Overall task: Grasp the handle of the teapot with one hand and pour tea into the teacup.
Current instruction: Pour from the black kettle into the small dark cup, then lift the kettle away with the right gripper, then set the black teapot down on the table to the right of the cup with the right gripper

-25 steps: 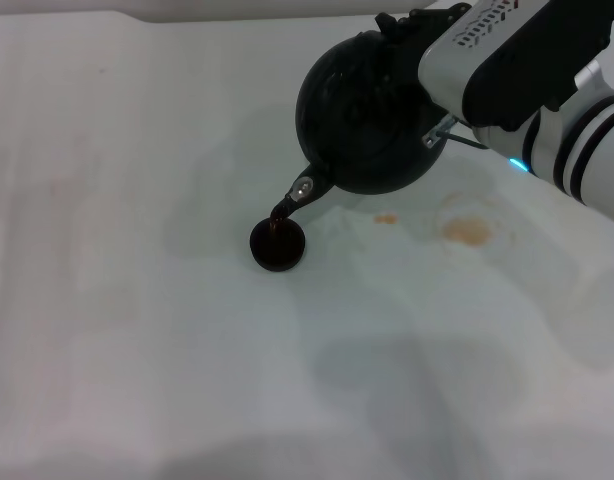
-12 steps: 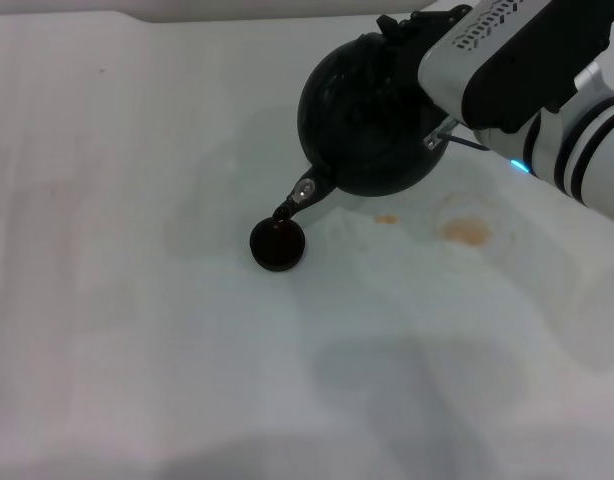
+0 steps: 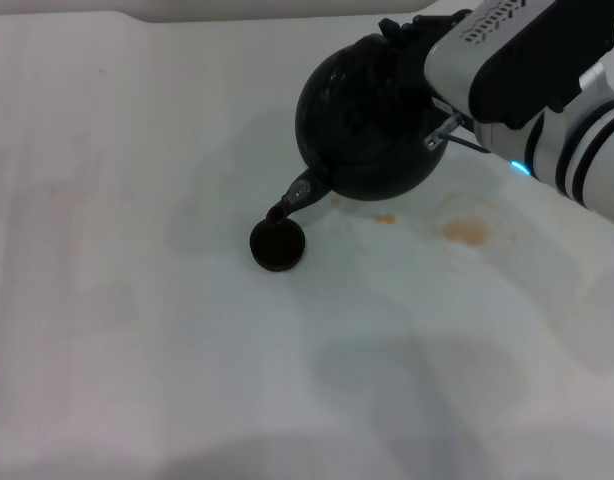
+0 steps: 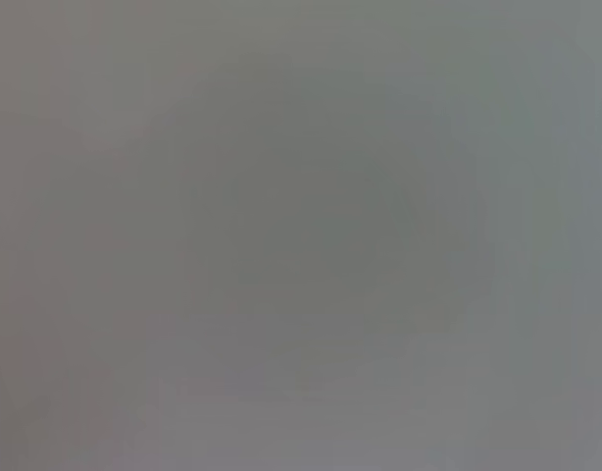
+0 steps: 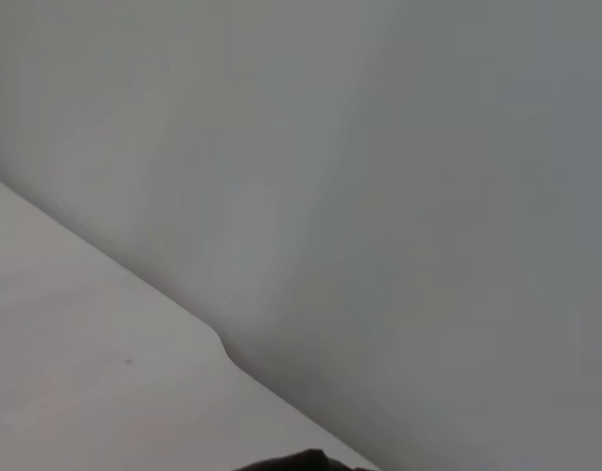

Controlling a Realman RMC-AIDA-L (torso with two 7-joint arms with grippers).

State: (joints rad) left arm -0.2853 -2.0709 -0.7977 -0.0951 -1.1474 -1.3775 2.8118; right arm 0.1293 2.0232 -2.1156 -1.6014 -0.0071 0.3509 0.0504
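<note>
Right gripper, at the end of the white and black arm that enters from the right in the head view, is at the top of the teapot, where the handle shows only as a black bit beside the wrist; its fingers, mostly behind the wrist housing, are pinching the handle. Below and to the left of the gripper spreads the white table. The teapot hangs off the table, tipped down to the left, its black-tipped spout the lowest part. Orange-tan stains lie on the table below the gripper, right of the pot. The teacup stands on the table directly under the spout tip, dark inside, farthest from the gripper. The left arm shows in no view.
</note>
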